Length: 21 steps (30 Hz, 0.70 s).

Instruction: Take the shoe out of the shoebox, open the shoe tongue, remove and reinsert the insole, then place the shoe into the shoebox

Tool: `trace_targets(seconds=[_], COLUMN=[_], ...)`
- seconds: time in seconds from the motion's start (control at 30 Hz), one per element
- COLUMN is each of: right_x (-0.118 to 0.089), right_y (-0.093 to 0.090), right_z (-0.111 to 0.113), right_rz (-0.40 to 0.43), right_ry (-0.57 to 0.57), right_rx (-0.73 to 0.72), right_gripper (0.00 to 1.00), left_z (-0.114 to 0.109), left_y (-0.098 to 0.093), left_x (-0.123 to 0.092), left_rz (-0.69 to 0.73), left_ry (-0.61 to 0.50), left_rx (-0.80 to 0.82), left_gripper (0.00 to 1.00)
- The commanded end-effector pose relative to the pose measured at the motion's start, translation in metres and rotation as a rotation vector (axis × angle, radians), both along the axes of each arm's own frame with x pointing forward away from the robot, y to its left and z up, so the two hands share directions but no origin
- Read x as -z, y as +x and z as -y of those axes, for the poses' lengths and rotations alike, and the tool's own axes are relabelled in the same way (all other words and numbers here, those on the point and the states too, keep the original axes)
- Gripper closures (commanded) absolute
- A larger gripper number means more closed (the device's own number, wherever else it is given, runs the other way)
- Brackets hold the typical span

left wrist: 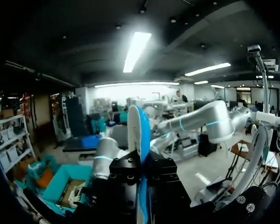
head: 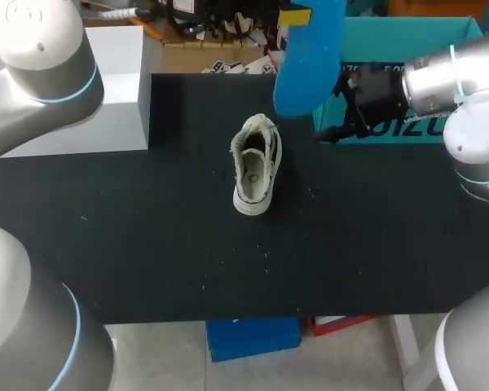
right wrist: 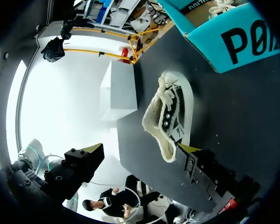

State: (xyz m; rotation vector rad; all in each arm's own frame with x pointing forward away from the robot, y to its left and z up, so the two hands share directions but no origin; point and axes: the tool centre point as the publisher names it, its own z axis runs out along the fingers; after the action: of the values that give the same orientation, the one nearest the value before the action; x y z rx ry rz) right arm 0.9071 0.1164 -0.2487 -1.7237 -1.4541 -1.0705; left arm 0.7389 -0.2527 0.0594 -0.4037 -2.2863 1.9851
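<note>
Left fingers (head: 296,15) pinch insole (head: 308,61) — shoe (head: 255,167) apart

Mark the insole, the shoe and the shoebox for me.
Blue flat insole (head: 310,63): head view, middle of its blue face.
Cream low-top shoe (head: 254,167): head view, open inside of the shoe.
Teal cardboard shoebox (head: 407,37): head view, bare teal wall.

Bright overhead light, strong white glare

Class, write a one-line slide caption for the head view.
White shoe on the black table, blue insole held up beyond it, teal shoebox at the far right.
</note>
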Motion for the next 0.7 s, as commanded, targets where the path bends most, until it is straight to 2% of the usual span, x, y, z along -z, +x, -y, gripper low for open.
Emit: trace_targets(seconds=[0.03, 0.63, 0.67, 0.7], right_x=[0.003, 0.003, 0.003, 0.003], right_y=[-0.002, -0.002, -0.002, -0.002], right_z=[0.001, 0.001, 0.001, 0.001], right_rz=[0.051, 0.051, 0.051, 0.051], right_ry=[0.237, 0.237, 0.237, 0.237], right_rx=[-0.002, -0.002, -0.002, -0.002], right_gripper=[0.00, 0.00, 0.00, 0.00], left_z=[-0.001, -0.001, 0.000, 0.001], left_y=[-0.010, -0.010, -0.021, -0.033], left_x=[0.005, 0.005, 0.005, 0.011], left_rz=[0.443, 0.443, 0.561, 0.599], left_ry=[0.031, 0.031, 0.063, 0.045], left_rx=[-0.111, -0.111, -0.100, -0.093], left_gripper=[1.00, 1.00, 1.00, 1.00])
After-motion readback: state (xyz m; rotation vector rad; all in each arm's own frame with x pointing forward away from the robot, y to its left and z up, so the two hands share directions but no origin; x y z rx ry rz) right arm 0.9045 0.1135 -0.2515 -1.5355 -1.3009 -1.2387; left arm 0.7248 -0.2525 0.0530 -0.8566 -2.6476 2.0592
